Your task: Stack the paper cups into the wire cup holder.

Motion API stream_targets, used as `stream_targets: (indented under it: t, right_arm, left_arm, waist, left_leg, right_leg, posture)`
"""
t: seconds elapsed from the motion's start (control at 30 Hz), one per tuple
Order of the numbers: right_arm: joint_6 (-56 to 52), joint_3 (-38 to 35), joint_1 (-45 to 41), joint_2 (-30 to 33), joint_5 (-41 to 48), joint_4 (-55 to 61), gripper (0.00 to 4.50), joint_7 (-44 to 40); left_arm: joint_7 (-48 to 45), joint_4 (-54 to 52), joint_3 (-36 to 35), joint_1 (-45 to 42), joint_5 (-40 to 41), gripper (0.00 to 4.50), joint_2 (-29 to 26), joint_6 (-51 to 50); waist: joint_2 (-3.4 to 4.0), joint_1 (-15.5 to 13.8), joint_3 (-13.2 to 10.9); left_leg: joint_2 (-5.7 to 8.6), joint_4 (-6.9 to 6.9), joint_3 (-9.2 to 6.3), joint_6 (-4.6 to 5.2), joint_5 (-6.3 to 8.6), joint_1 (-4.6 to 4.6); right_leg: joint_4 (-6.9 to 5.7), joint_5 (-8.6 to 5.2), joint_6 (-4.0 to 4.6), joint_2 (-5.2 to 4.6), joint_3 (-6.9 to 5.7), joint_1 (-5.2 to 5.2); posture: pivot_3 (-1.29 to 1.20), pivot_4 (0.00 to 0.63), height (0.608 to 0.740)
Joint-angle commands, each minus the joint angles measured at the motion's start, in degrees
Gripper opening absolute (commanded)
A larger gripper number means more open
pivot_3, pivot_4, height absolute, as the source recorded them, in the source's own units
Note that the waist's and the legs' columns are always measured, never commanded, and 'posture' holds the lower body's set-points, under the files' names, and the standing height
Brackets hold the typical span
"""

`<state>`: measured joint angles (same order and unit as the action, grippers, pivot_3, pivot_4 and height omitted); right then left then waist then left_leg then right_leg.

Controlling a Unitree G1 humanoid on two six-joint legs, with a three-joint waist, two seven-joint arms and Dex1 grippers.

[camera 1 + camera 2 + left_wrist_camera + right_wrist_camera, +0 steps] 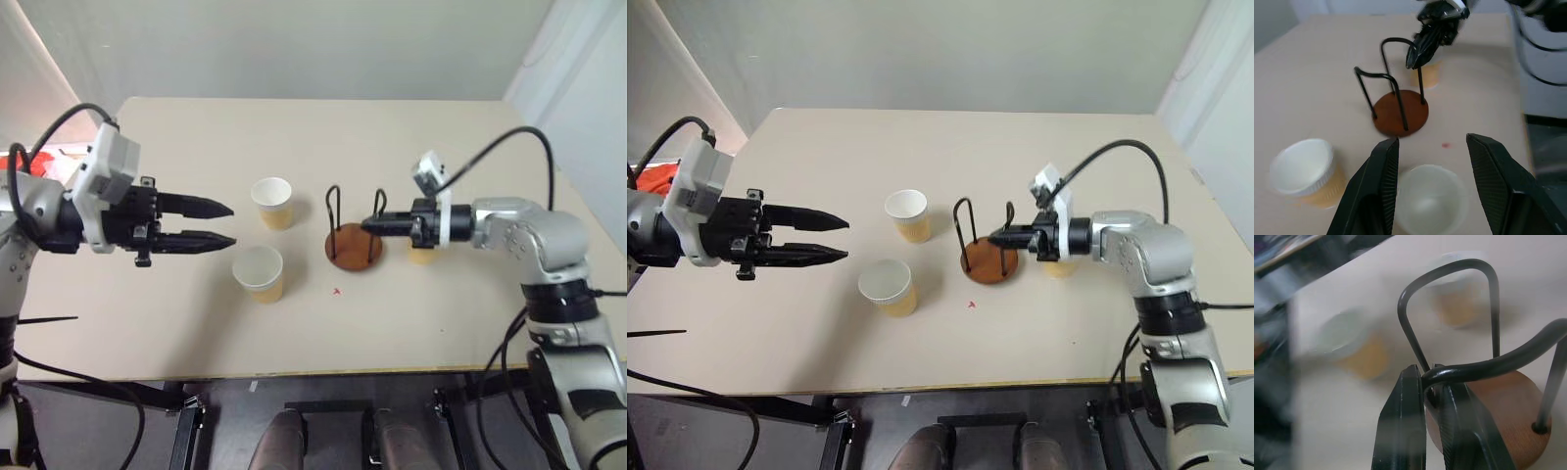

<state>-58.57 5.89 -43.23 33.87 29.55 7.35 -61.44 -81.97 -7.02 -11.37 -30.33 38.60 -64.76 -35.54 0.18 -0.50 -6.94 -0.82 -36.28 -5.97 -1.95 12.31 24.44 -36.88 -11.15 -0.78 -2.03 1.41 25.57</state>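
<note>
Now we see our right pincer (pixel 370 225) reaching level toward the left, its black fingers pinched onto the near loop of the wire cup holder (pixel 353 245), a reddish-brown disc with two thin black loops at mid-bench (pixel 196 333). Our left pincer (pixel 227 224) hovers level, pointing right, half open and empty. We count three pale yellow-orange paper cups (pixel 272 202): two left of the holder, one behind our right pincer.
</note>
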Motion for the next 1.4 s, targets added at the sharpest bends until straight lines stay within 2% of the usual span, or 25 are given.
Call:
stream_targets:
  t: [0.03,0.3,0.53,0.77,0.87,0.97,1.07,1.13,1.4]
  right_arm:
    - [-1.4,1.3,3.3,1.7,4.1,9.0,0.03,-1.6]
    - [3.0,4.2,5.2,-2.0,2.0,9.3,0.03,3.5]
    - [6.8,8.3,4.7,0.5,-0.9,7.4,0.03,1.6]
    - [12.7,12.1,3.3,6.1,-5.0,7.0,2.32,-4.0]
    - [21.4,12.4,3.9,13.9,-9.0,8.9,3.29,-10.5]
    - [27.2,9.3,2.3,22.5,-12.0,9.1,4.31,-14.5]
    - [29.8,6.1,-1.9,25.8,-12.0,5.2,4.31,-16.6]
    - [32.6,6.7,-4.2,25.8,-14.3,-0.3,4.31,-17.3]
    - [43.9,13.3,-7.3,19.5,-25.7,-21.0,4.31,-17.9]
  left_arm:
    - [-1.7,-4.5,2.6,1.3,-2.1,2.39,-2.1,1.7]
    - [-1.5,-6.8,5.6,0.2,-3.2,2.39,-1.9,1.9]
    - [-1.7,-6.7,5.1,1.0,-3.7,2.39,-2.2,2.1]
    - [-0.8,-5.5,5.9,-0.4,-4.9,2.39,-1.0,2.7]
    - [-0.8,-4.4,6.1,-1.5,-5.4,2.39,-0.3,3.2]
    - [-1.0,-3.0,6.2,-3.6,-5.4,2.39,0.5,3.8]
    - [-1.0,-1.8,6.8,-5.5,-5.3,2.39,1.7,4.3]
    - [-1.1,-1.4,7.2,-6.7,-4.7,2.39,2.8,4.1]
    - [-0.9,-1.1,8.5,-8.1,-5.7,2.39,4.4,4.1]
  waist:
    - [-0.02,0.1,0.0]
    - [-0.03,0.4,0.0]
    - [-0.04,0.2,0.0]
    - [-0.08,0.2,0.0]
    - [-0.07,0.0,0.0]
    - [-0.10,-0.4,0.1]
    - [-0.14,-0.1,0.1]
    - [-0.14,0.2,0.1]
    - [-0.08,0.2,0.0]
  left_leg:
    - [0.00,-0.05,0.00,0.01,0.00,-0.02]
    - [0.01,-0.32,0.04,0.25,-0.39,-0.14]
    - [0.01,-0.27,0.03,0.26,-0.49,-0.09]
    - [0.01,-0.22,0.03,0.23,-0.36,-0.02]
    - [0.01,-0.21,0.03,0.23,-0.36,0.03]
    - [0.07,-0.24,0.02,0.24,-0.35,0.17]
    - [0.07,-0.25,0.03,0.25,-0.31,0.16]
    - [0.06,-0.24,0.06,0.25,-0.31,0.10]
    - [0.02,-0.27,0.05,0.35,-0.37,0.02]
  right_leg:
    - [-0.01,-0.06,0.11,0.00,0.01,-0.04]
    - [-0.10,0.09,0.29,0.01,0.15,-0.11]
    - [-0.06,0.15,0.39,0.01,0.16,-0.10]
    - [-0.01,0.14,0.38,0.01,0.14,-0.04]
    - [-0.01,0.13,0.37,0.00,0.13,-0.01]
    - [0.01,0.14,0.37,-0.07,0.12,0.06]
    - [0.03,0.14,0.37,-0.08,0.13,0.04]
    - [0.00,0.14,0.34,-0.07,0.16,0.04]
    - [0.02,0.32,0.01,-0.06,0.16,-0.03]
  posture:
    - [0.00,0.150,0.740]
    - [0.00,0.150,0.740]
    - [0.00,0.150,0.740]
    - [0.00,0.150,0.740]
    - [0.00,0.150,0.740]
    - [0.00,0.150,0.740]
    - [0.00,0.150,0.740]
    - [0.00,0.150,0.740]
    - [0.00,0.150,0.740]
